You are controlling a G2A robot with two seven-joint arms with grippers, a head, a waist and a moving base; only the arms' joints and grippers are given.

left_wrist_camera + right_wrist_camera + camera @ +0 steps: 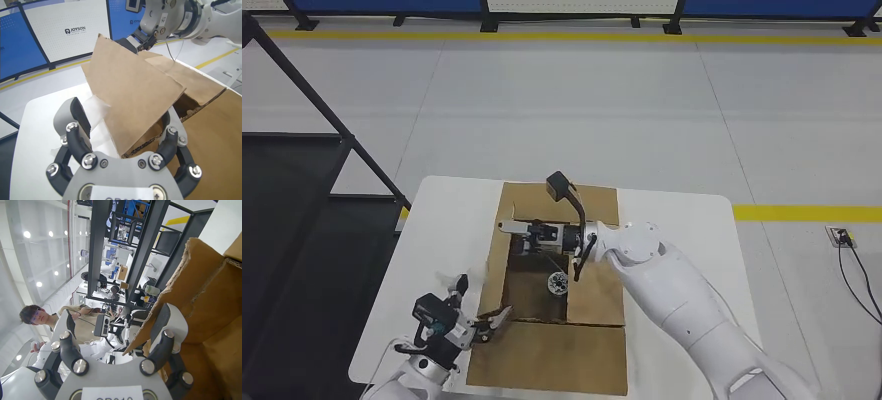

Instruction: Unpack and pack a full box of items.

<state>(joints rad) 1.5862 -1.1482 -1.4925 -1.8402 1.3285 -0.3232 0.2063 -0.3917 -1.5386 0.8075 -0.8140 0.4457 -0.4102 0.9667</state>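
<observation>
Box (pixel 594 300): sits open mid white table (pixel 442 250), front and back flaps out, right one folded in. Top view: small round item (pixel 557 284) inside. L wrist view: left gripper (pixel 122 113) wide open, straddles raised flap (pixel 132 85), clamps nothing; white paper (pixel 96 106) alongside. R wrist view: right gripper (pixel 117 311) likewise spread, flap edge in the gap. Grey floor (pixel 572 110), yellow line (pixel 802 212), blue panels (pixel 382 6) beyond.

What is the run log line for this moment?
box: on table, flaps open except right one | left gripper: open, astride upright flap | right gripper: open, astride that flap's far end | grasp: none yet
</observation>
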